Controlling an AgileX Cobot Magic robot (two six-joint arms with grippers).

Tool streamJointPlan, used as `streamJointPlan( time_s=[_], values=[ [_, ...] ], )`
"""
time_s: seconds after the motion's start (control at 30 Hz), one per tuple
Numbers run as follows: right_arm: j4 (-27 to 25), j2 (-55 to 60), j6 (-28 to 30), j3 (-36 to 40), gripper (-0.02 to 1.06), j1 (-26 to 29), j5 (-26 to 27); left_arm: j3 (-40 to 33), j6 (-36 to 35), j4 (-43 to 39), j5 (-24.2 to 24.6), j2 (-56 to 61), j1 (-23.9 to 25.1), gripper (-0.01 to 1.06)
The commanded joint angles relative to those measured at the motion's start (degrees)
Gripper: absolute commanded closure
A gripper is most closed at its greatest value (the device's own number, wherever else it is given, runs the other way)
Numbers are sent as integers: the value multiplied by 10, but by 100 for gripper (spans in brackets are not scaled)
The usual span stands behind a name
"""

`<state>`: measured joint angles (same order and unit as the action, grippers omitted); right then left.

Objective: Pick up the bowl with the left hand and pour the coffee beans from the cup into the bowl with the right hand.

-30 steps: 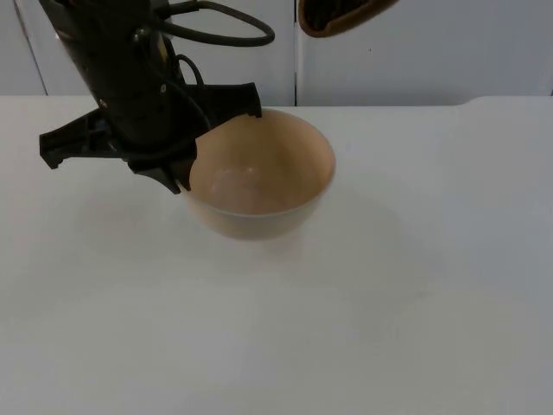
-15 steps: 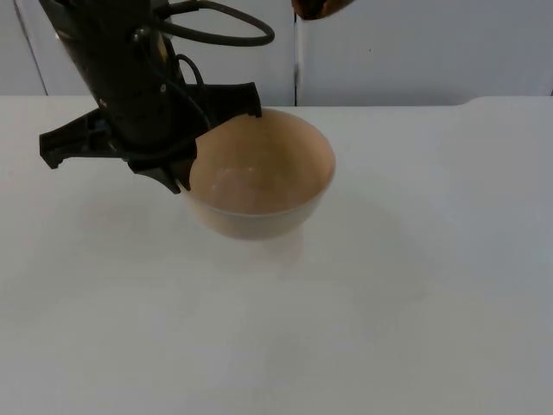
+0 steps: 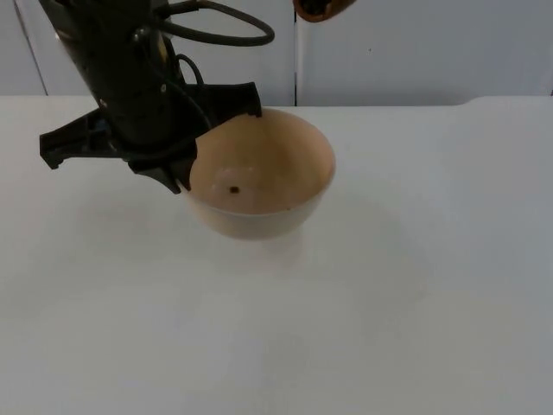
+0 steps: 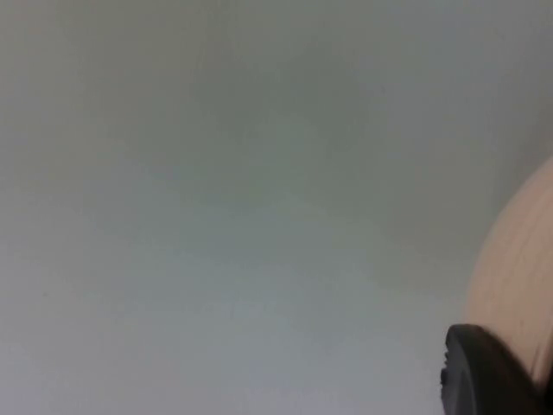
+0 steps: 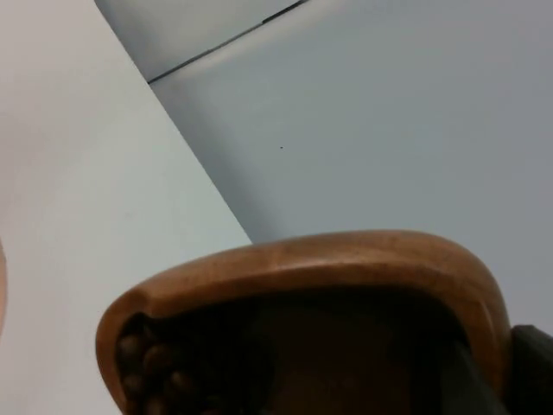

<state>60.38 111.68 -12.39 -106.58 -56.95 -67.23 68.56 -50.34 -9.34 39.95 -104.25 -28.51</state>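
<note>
A pale beige bowl (image 3: 268, 164) hangs just above the white table (image 3: 389, 303). My left gripper (image 3: 184, 166) is shut on the bowl's left rim. One dark coffee bean (image 3: 233, 190) lies inside the bowl. In the left wrist view the bowl's outer wall (image 4: 518, 268) stands beside a black fingertip (image 4: 479, 376). The brown wooden cup (image 3: 321, 8) hangs high over the bowl's far side. My right gripper is shut on the cup (image 5: 346, 268), which is tilted mouth down, with coffee beans (image 5: 143, 367) crowded at its lip and a black fingertip (image 5: 534, 367) against its side.
The grey partition wall (image 3: 415, 52) rises behind the table's far edge. The bowl's faint shadow (image 3: 346, 259) falls on the table to its front right.
The cup has slid left and up along the top edge of the view. One bean has dropped into the bowl, which was empty before. The left arm and bowl have stayed still.
</note>
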Motion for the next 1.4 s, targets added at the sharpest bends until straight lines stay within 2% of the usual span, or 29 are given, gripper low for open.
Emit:
streamJointPlan(
  time_s=[0.0,0.53,0.8,1.37],
  values=[
    [19,0,5,-3,104,-4,1,4,-6,1,-3,2,-1,105],
    [78,0,39,-3,104,-31,2,4,-6,1,-3,2,-1,105],
    [78,0,60,-3,104,-32,4,4,-6,1,-2,2,-1,105],
    [97,0,63,-3,104,-37,13,4,-6,3,0,2,-1,105]
  ],
)
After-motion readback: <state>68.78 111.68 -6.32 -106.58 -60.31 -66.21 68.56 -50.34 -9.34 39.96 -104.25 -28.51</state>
